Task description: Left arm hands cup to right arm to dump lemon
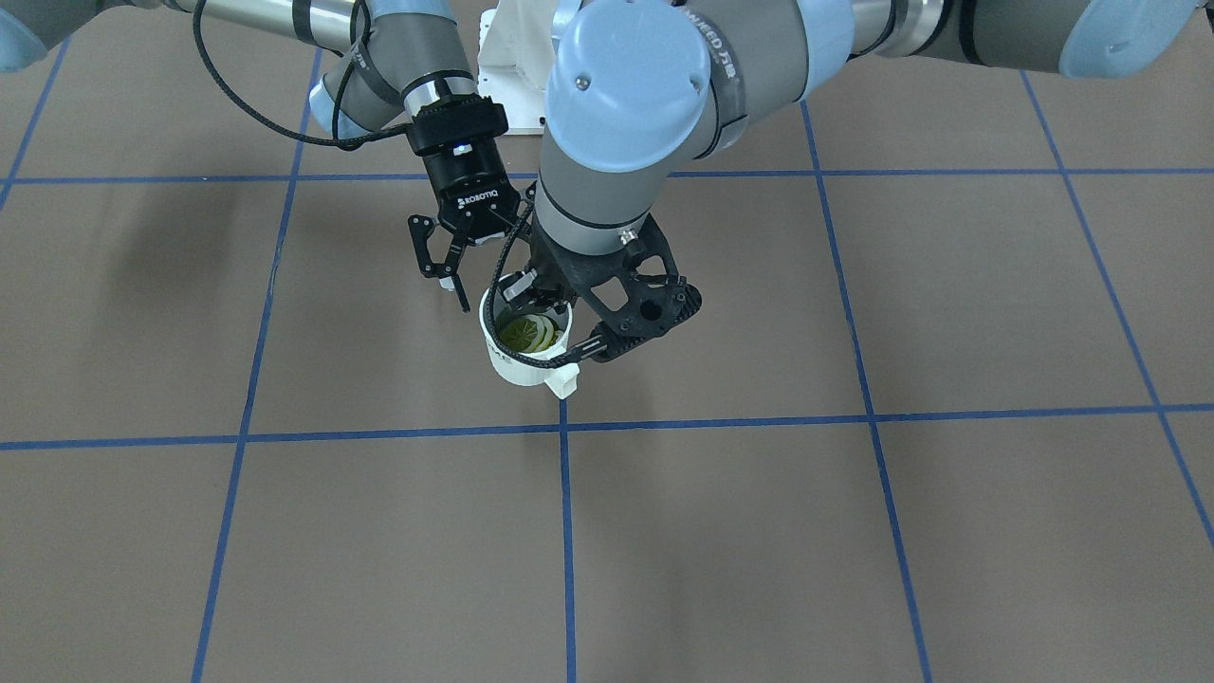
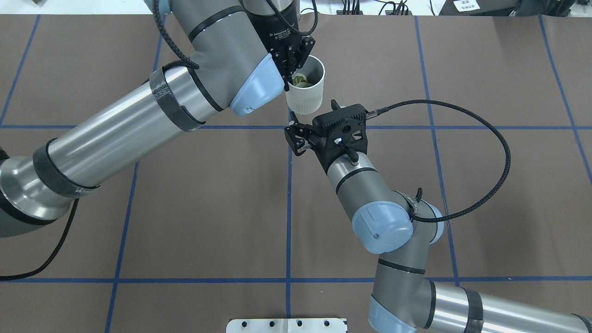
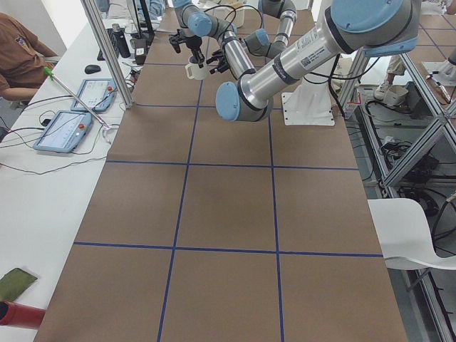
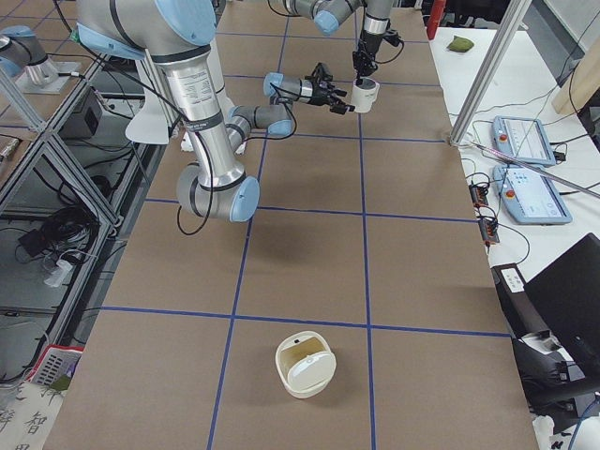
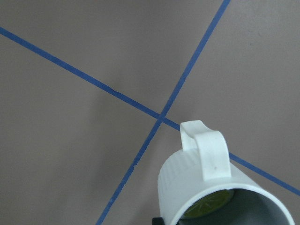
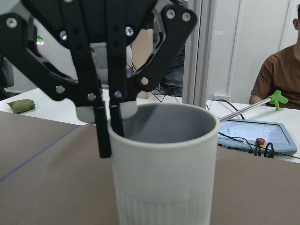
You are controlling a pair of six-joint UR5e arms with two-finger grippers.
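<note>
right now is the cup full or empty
Not empty: lemon slices show inside the cup, which the left gripper holds by its rim.

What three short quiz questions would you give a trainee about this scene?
1. True or false: the lemon slices lie on the table.
2. Which end effector grips the rim of the cup? A) left end effector B) right end effector C) both
3. Fill in: the right end effector is ____ (open or shut).
Key: 1 false, they are inside the cup; 2 A; 3 open.
</note>
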